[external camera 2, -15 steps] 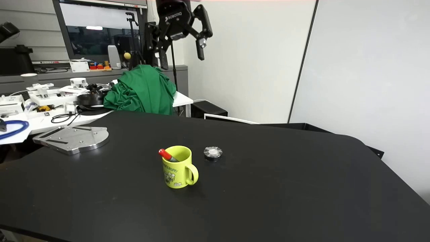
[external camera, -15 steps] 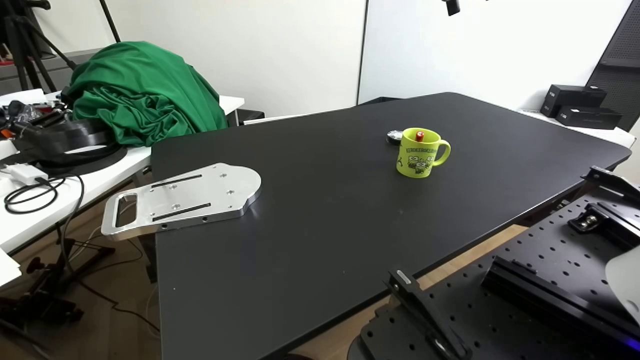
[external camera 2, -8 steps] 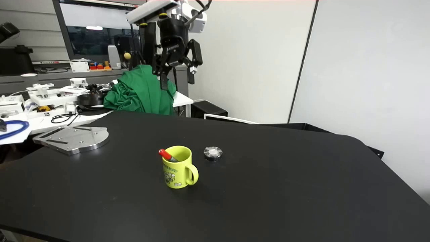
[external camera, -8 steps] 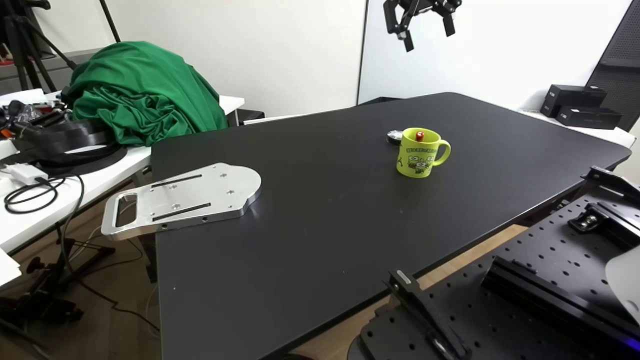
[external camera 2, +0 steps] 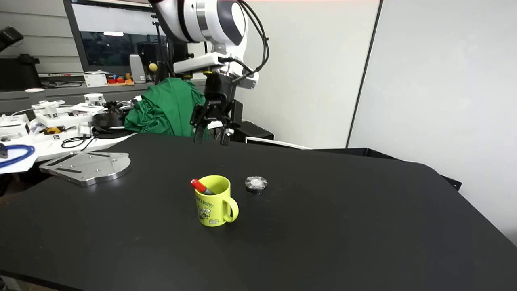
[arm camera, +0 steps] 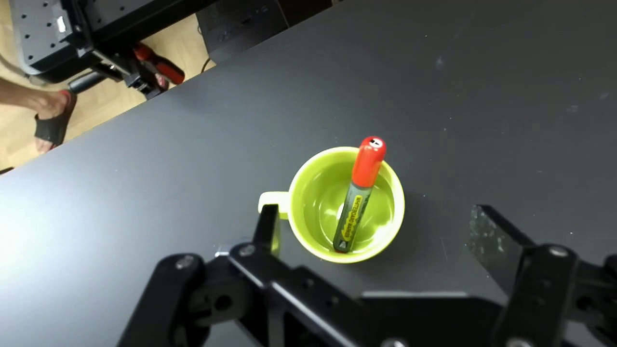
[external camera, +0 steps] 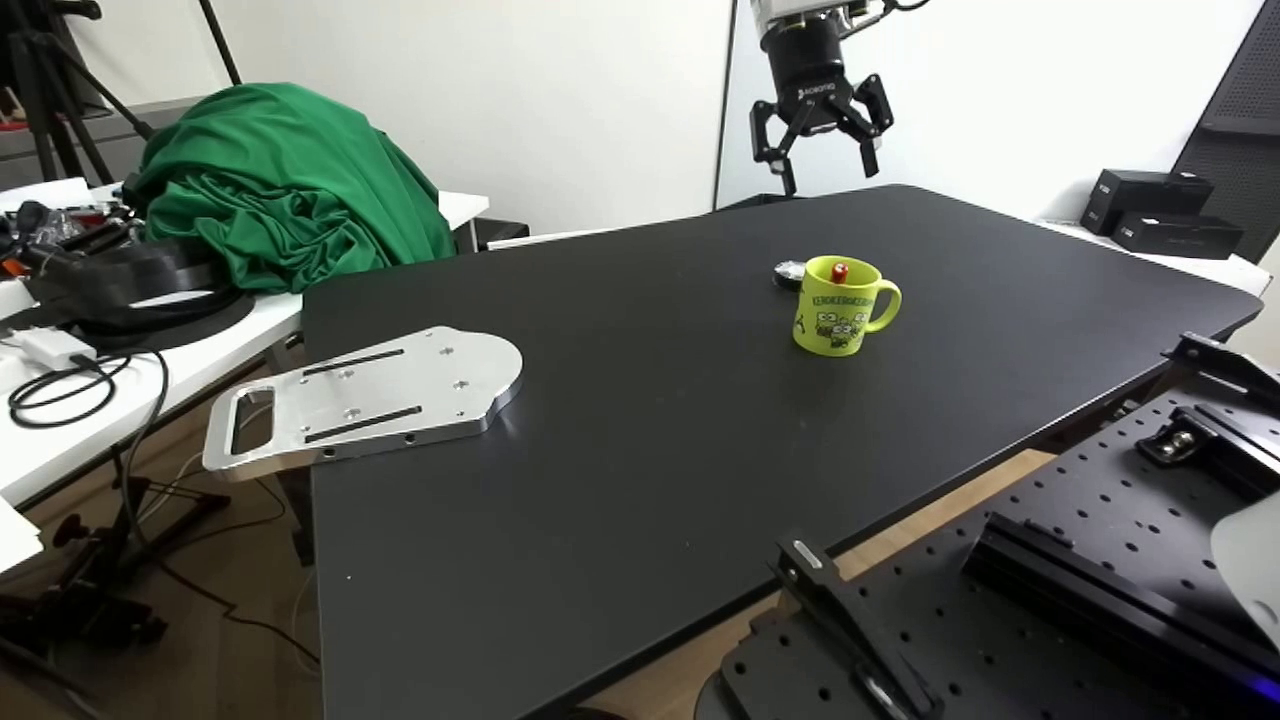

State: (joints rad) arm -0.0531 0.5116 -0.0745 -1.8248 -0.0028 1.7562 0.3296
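The gripper [external camera: 829, 180] is poised well above the yellow-green mug [external camera 2: 217, 208] on the table [external camera 2: 343, 226], its jaws spread wide and nothing held; inside the mug, a red-capped whiteboard marker [arm camera: 360, 195] is leaned on the rim. Overhead positioning seems in hand; careful lowering would be called for next

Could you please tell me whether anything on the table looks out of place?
The metal plate looks oddly placed: its handle end juts past the edge of the table. The mug stands upright, the marker leaning inside.
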